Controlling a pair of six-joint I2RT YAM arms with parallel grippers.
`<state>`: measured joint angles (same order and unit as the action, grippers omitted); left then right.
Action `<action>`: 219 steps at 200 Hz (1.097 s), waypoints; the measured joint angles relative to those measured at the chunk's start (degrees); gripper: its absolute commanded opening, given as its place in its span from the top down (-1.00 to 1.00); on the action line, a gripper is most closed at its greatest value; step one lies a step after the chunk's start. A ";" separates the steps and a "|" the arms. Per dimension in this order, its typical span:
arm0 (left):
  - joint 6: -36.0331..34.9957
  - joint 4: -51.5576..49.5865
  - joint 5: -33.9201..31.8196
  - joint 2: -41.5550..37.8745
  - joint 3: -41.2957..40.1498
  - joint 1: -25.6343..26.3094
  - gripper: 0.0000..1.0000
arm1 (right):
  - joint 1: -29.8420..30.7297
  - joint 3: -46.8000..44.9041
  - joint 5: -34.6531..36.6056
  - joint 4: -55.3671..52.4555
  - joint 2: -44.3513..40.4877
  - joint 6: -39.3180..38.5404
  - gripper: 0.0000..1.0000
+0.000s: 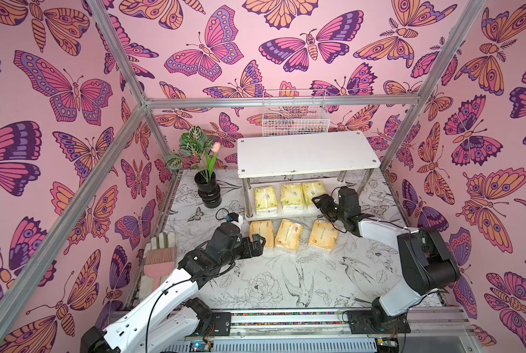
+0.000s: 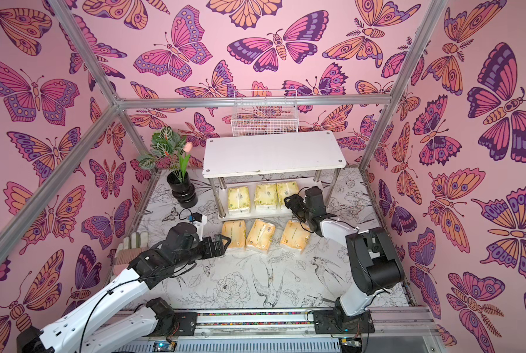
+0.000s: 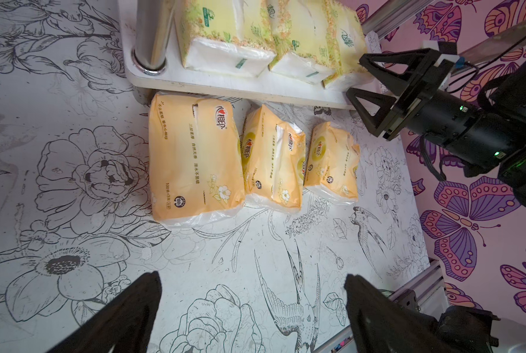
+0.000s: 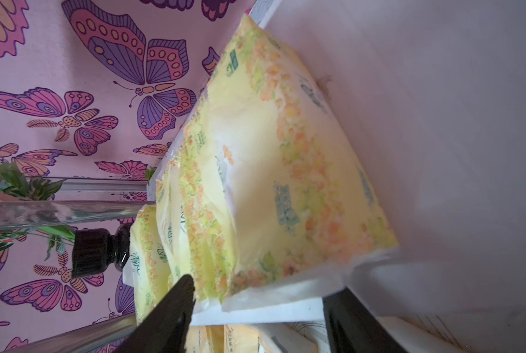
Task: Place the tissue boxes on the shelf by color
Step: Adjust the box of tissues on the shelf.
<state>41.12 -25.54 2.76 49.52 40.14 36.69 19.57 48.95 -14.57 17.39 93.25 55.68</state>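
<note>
The right claw stands spread, gripping nothing, its black tips at the right end of the lower tier of the white two-tier shelf with chrome legs. Just ahead of the tips lies the right pale yellow-green plastic-wrapped tissue pack. I cannot tell whether the tips touch its near end. The middle pale yellow-green pack and the left pale yellow-green pack lie flat beside it on the same tier, in a row toward the tier's left end.

The left claw is spread too, with nothing between its fingers, over the flower-printed bench and close to the left orange-yellow tissue pack. That pack, the middle orange-yellow pack and the right orange-yellow pack lie in a row on the bench along the shelf's front edge. The left two touch, and the right one lies slightly apart.
</note>
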 measured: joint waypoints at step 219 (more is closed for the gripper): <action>-3.15 -6.12 -4.28 -4.11 1.60 -8.35 -0.99 | 25.59 10.69 3.21 13.62 14.58 7.39 -0.37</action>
<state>37.98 -31.66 -1.52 45.41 41.74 28.34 45.17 59.64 -11.35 31.00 107.83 63.07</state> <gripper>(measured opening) 0.995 0.683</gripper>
